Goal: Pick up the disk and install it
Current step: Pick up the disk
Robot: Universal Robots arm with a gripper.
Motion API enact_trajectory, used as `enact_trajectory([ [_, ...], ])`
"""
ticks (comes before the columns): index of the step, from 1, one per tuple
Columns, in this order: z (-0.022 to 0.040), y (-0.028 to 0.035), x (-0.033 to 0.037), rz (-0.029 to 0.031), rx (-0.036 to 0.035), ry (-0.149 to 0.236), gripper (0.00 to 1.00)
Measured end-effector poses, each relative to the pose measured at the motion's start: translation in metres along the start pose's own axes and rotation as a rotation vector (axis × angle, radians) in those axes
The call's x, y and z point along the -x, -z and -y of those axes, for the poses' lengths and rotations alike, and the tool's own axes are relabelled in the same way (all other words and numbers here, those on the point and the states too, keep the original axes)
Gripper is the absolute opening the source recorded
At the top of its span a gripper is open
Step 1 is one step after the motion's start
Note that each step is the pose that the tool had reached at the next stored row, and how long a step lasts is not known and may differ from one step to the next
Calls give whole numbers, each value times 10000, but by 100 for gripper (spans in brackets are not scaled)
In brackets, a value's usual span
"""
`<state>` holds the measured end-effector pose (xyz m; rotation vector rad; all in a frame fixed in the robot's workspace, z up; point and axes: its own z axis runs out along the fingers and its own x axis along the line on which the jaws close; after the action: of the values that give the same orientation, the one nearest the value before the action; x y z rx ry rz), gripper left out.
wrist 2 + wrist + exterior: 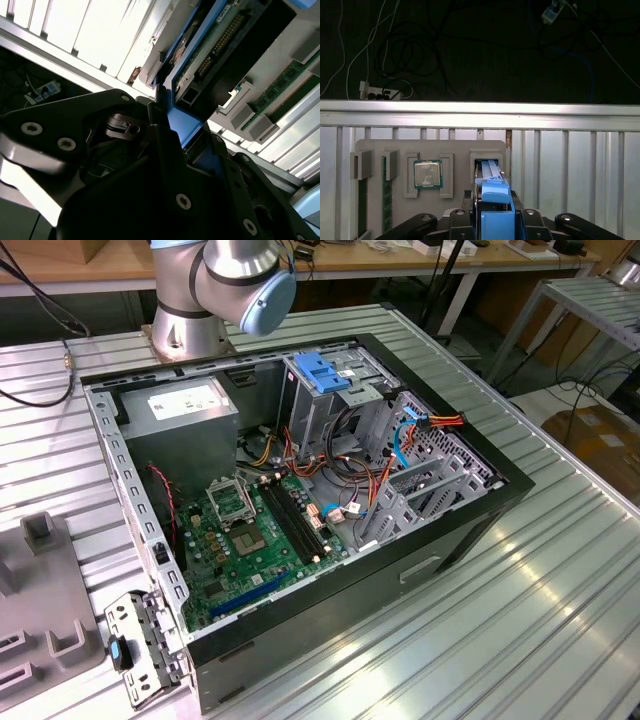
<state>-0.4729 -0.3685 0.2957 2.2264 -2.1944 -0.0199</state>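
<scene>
the arm (222, 285) rises from its grey base to a blue-capped joint in the exterior view. in the first wrist view the black hand (496, 216) is clamped on both sides of the disk (495, 191).

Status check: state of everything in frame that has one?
disk, on edge at the tray slot, not in the case
gripper, shut on the disk's blue end tab
computer case, open, interior exposed
processor chip, flat in a tray recess
memory sticks, on edge in tray slots
</scene>
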Motion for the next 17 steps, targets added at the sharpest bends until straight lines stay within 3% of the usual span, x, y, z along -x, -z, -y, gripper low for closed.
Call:
enact_trajectory([
  [6, 0, 7, 0, 3, -7, 6, 37],
  [17, -4, 197, 0, 6, -1, 6, 37],
])
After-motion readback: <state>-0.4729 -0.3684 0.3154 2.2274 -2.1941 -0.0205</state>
